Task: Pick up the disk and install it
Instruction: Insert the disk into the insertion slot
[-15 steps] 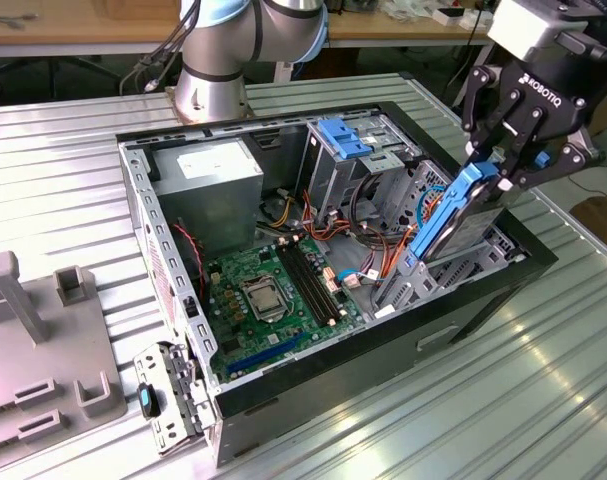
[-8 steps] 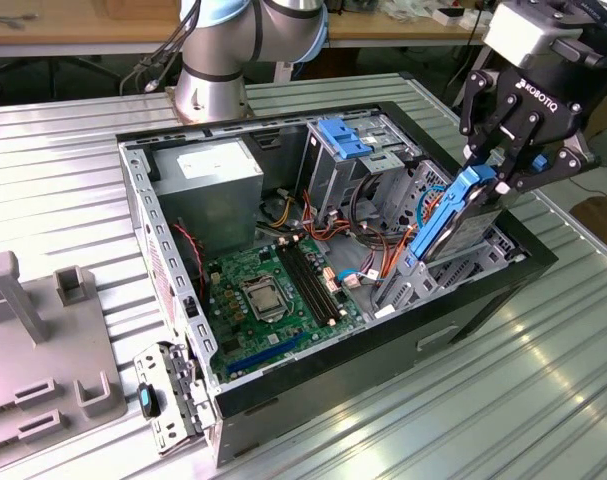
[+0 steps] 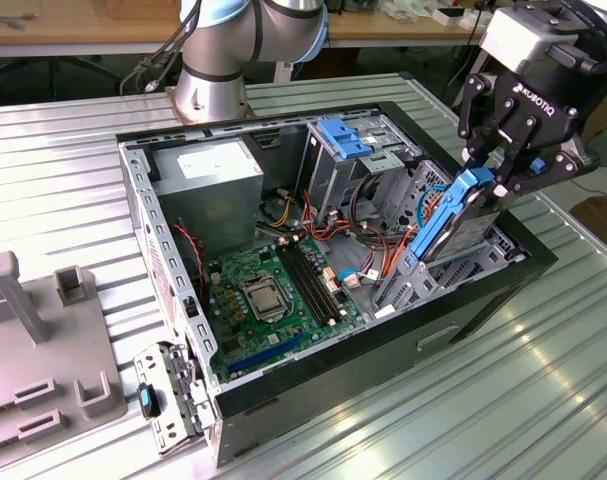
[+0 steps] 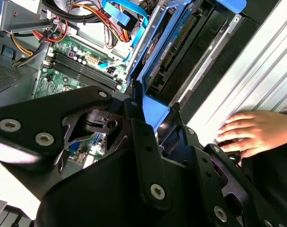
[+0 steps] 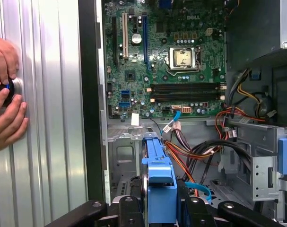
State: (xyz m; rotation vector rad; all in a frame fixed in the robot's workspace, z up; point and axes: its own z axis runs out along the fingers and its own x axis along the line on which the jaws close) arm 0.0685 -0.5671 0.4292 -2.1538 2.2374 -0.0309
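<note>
The disk [image 3: 451,225] is pinched at its blue-railed upper end by the tool [image 3: 488,175], whose fingers are pressed against it from both sides. It is held tilted. Its lower end is lowered among the drive bays at the exterior view's right end of the open computer case [image 3: 483,300], and its upper end is raised above the case rim. In the first wrist view the disk's blue carrier is seen edge-on between the two black fingers [image 5: 130,213], with orange and black cables just beside it.

The case is laid on its side on a ribbed metal surface [image 3: 503,400]. Inside it, a green motherboard [image 3: 273,295] is seen near the middle, a grey power-supply box [image 3: 208,195] towards the far left, and a fixed blue bracket [image 3: 343,135] on the silver cage at the far side. A person's hands [image 5: 6,118] are rested on the surface beside the case, around a small dark round object [image 5: 1,92]. A grey fixture [image 3: 33,340] is placed at the exterior view's left, close beside the case.
</note>
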